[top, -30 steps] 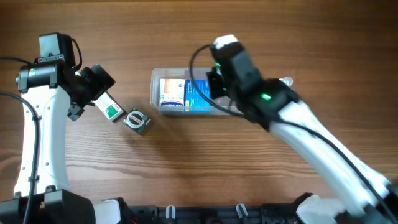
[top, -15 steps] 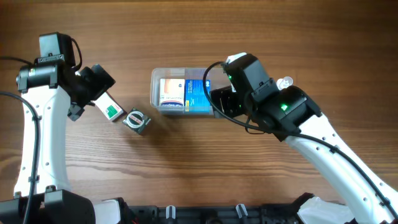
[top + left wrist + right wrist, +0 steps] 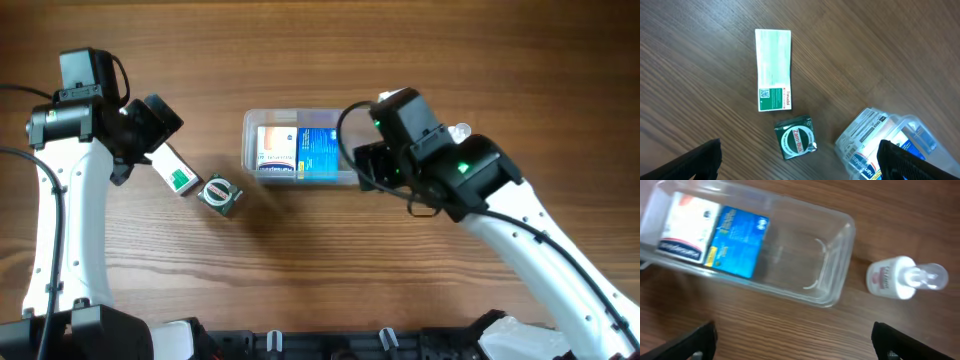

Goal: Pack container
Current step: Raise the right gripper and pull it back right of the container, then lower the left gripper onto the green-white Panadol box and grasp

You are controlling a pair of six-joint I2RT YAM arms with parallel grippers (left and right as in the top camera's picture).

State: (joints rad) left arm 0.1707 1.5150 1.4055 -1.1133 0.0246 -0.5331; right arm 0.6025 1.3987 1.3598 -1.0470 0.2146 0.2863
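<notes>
The container (image 3: 270,117) lies on the table a little toward 12 o'clock from the centre of the overhead view. A white box (image 3: 277,150) and a blue box (image 3: 318,152) sit side by side in its left half, and the right half is free. The right gripper (image 3: 362,165) hangs at the tub's 4 o'clock corner, its jaws wide apart and empty. The left gripper (image 3: 152,128), also spread and empty, is over the green-and-white box (image 3: 773,69).

I think two things can go wrong. The Zam-Buk tin (image 3: 795,142) lies just beside this box, at its 6 o'clock in the left wrist view, so a finger coming down there may push the tin away. The small bottle (image 3: 900,277), at 3 o'clock of the container, stands upright, so it may tip over from a touch. The light tub may also slide if the right arm brushes it.
</notes>
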